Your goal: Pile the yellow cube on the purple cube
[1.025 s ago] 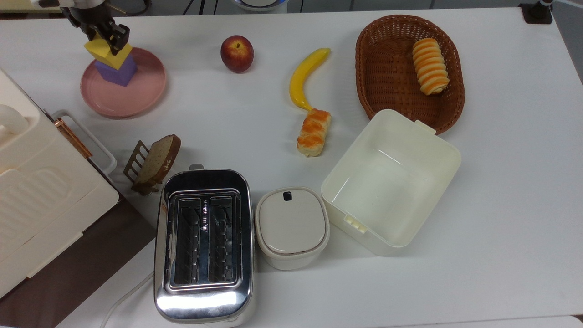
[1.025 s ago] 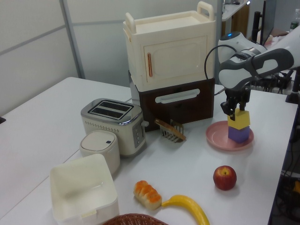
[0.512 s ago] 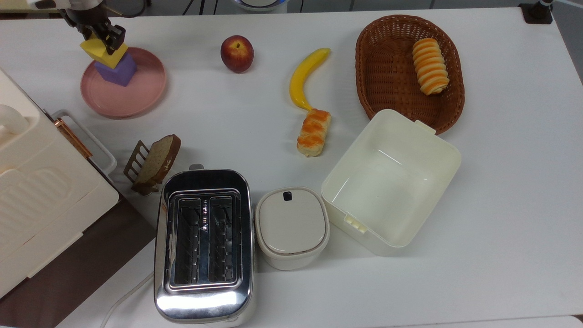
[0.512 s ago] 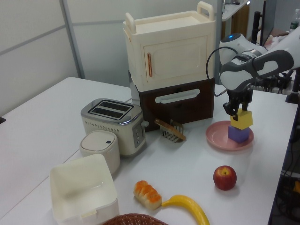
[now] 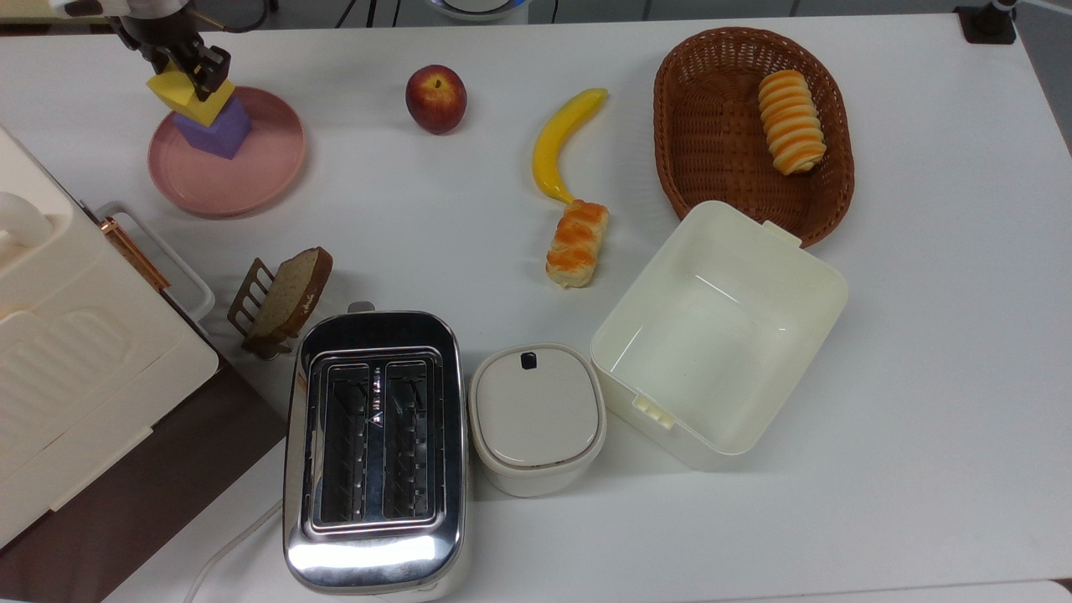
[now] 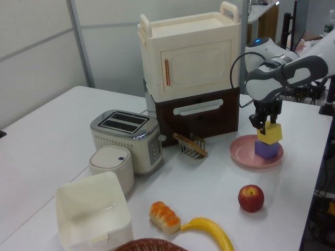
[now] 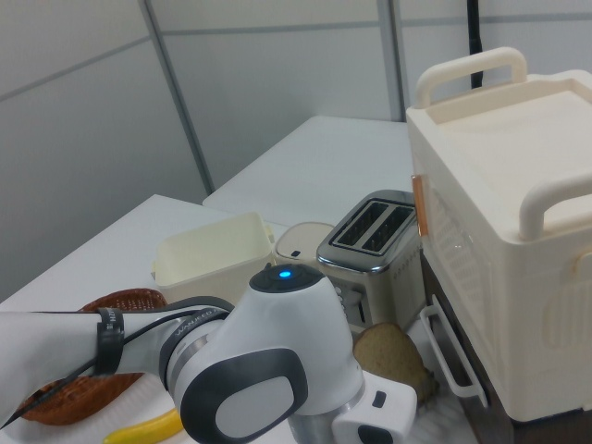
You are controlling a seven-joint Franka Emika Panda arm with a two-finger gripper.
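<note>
While the hand (image 5: 191, 65) grips the yellow cube (image 5: 186, 94) from above, fingers clamped on opposite sides of it, the cube sits on top of the purple cube (image 5: 214, 131). The landmark is the pink plate (image 5: 243, 180).

- Yellow cube: no long axis. In the top view it's turned nearly the same way as the purple cube but shifted toward the upper left, corners overhanging; whether it's fully seated can't be told. In the left view (image 6: 269, 134) it looks slightly tilted.
- Purple cube (image 6: 267, 150): flat on the plate (image 6: 243, 155), on the half nearer the top view's upper-left rim.
- Hand (image 6: 264, 121): directly over the plate, pointing down; the yellow cube is between and just below the fingertips.
- Arm housing fills the right view's foreground (image 7: 268, 370).

Containers and the rest, relative to the plate in the top view:
- Wicker basket (image 5: 695, 167), far to the right: holds one striped bread roll (image 5: 790, 121).
- Cream tub (image 5: 804, 368), right and lower: nothing in it.
- Lidded white pot (image 5: 536, 419), below-right, next to the toaster (image 5: 374, 452); toaster slots show no bread.
- Toast rack (image 5: 247, 301), just below the plate: holds one bread slice (image 5: 293, 289).
- Apple (image 5: 435, 98), to the right, on the bare surface (image 5: 921, 335).
- Banana (image 5: 563, 138), further right, its lower end touching a glazed pastry (image 5: 576, 243).
- Cream cabinet (image 5: 75, 368), below-left of the plate.
</note>
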